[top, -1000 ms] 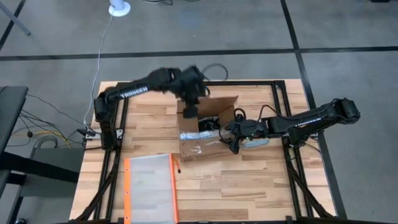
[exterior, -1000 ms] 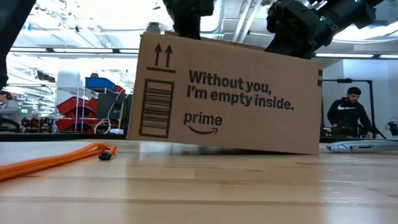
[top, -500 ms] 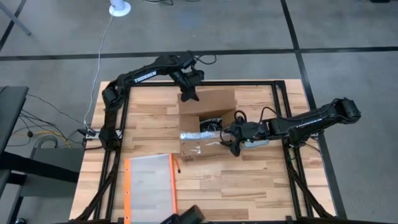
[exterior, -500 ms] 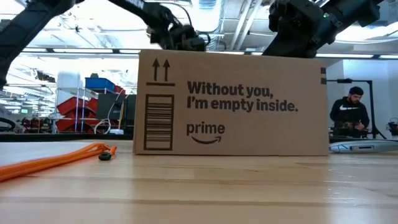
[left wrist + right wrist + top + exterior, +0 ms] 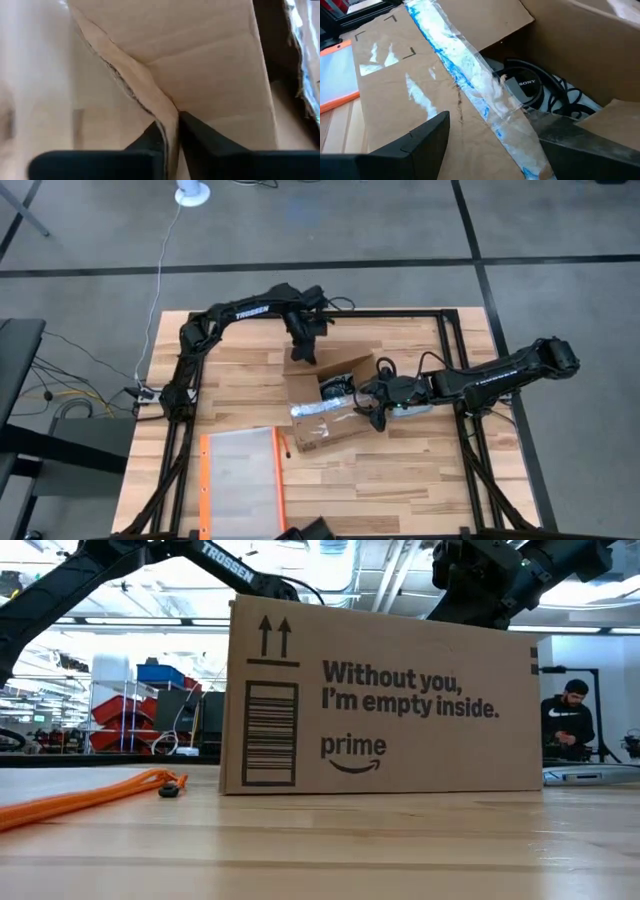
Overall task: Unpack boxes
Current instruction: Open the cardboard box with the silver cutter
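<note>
The brown cardboard box (image 5: pixel 325 425) stands on the table with its top open, its printed side (image 5: pixel 380 710) facing the near edge. A near flap with blue-and-white tape (image 5: pixel 465 70) lies folded out. My left gripper (image 5: pixel 303 358) is at the box's far side, shut on the far flap. My right gripper (image 5: pixel 375 408) hovers open over the box's right end, its fingers (image 5: pixel 420 142) spread wide above the taped flap and the opening. Black cables and a dark item (image 5: pixel 530 85) lie inside the box. My left gripper pinches the far flap's torn free edge (image 5: pixel 165 107) between its two fingers, a single cardboard layer. The fingers come slanting down from the far side. The flap stands up from the box, which rests on the table. My right gripper: I cannot tell whether it touches the box.
A clear pouch with orange edges (image 5: pixel 240 480) lies flat near the table's front left, its zipper end (image 5: pixel 165 783) close to the box. A person (image 5: pixel 565 725) stands in the room beyond the table. Bare wood lies in front of the box.
My left gripper went from above the box out toward the far edge, then came back a little with the far flap. The box, tipped up at one end a second ago, now sits down on the table, turned slightly and shifted toward the near edge.
</note>
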